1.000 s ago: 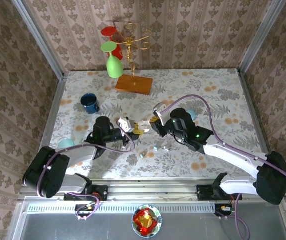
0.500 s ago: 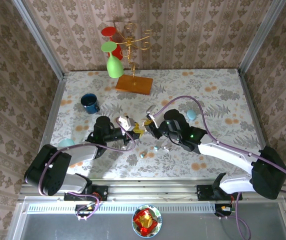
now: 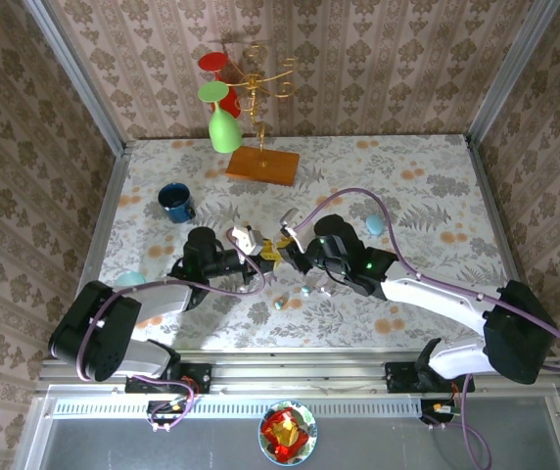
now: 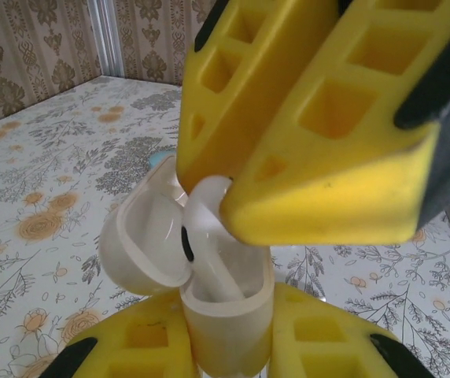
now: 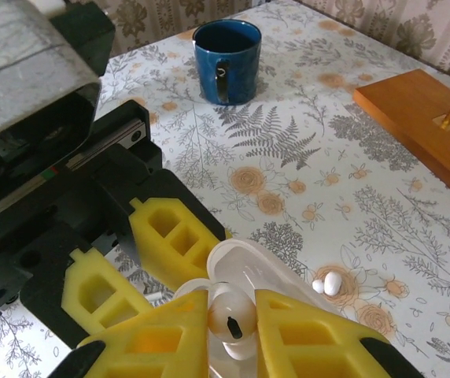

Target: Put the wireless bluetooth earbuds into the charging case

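Left wrist view: the open case [image 4: 225, 311] is pinched upright by the left gripper [image 4: 226, 346], and the earbud [image 4: 206, 203], pinched by the right gripper [image 5: 230, 327], has been brought across to its socket, so seating is judged imminent.

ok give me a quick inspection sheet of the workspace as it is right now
surface: floral table cover, flat, no spill seen
job's things: open charging case upright; one earbud at its mouth; loose buds on the cover nearby
clutter: blue mug; glass rack on a wooden base; teal lump
grippers: left gripper shut on the charging case; right gripper shut on the earbud
cables: purple cable arching above the right arm
surroundings: patterned walls; bowl below the front rail
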You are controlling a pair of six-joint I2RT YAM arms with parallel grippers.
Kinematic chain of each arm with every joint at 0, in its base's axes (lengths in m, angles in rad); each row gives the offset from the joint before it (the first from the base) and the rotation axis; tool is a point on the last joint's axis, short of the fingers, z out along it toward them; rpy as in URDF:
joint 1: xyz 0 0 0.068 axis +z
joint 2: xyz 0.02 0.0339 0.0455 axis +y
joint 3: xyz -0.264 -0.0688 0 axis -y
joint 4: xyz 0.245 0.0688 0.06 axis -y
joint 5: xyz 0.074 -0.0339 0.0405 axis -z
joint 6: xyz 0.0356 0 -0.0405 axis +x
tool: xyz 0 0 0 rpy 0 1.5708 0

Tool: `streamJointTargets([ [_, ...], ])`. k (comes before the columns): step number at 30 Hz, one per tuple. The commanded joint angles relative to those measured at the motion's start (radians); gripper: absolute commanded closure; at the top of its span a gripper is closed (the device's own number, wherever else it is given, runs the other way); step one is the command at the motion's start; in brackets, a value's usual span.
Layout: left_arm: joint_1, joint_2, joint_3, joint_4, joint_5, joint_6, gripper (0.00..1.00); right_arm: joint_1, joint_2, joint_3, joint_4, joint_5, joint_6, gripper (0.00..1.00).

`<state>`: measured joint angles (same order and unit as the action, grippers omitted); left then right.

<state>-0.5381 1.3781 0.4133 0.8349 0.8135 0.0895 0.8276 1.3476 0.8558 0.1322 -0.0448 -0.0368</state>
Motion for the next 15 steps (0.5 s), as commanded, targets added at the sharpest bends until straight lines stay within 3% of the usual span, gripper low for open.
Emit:
streamJointTargets([
  [1,-0.006,0.010,0.019,0.052,0.026,-0.027,1.00,0.010,0.016,0.039,0.004,-0.054,-0.026,0.80],
  [7,-0.006,0.010,0.018,0.050,0.018,-0.026,1.00,0.013,0.024,0.056,-0.042,-0.080,-0.040,0.75],
  [11,-0.005,0.012,0.020,0.035,0.015,-0.021,1.00,0.006,0.004,0.061,-0.038,-0.037,-0.004,0.57],
  [15,-0.002,0.010,0.014,0.035,0.000,-0.013,1.00,-0.021,-0.047,0.034,-0.008,-0.014,0.054,0.49],
])
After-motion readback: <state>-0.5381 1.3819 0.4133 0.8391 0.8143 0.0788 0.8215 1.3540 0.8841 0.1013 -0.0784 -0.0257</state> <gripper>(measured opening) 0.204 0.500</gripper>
